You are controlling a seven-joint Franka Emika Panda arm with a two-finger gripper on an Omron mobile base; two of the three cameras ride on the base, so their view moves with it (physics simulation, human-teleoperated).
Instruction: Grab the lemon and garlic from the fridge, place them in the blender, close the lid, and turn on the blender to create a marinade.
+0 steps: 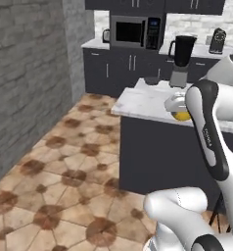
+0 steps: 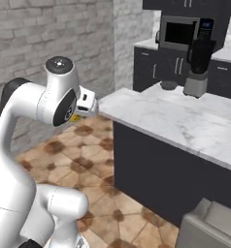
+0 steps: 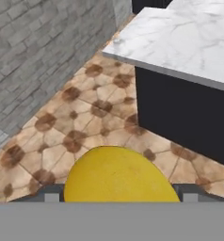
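The lemon [image 3: 117,175] sits gripped between wide-set jaws, above tiled floor [image 3: 85,117].

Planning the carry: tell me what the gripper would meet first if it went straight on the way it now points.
Holding the round yellow lemon, the gripper points down and forward. Its line seems to end on the brown patterned tile floor, short of the dark island cabinet with the white marble top; depth is uncertain.
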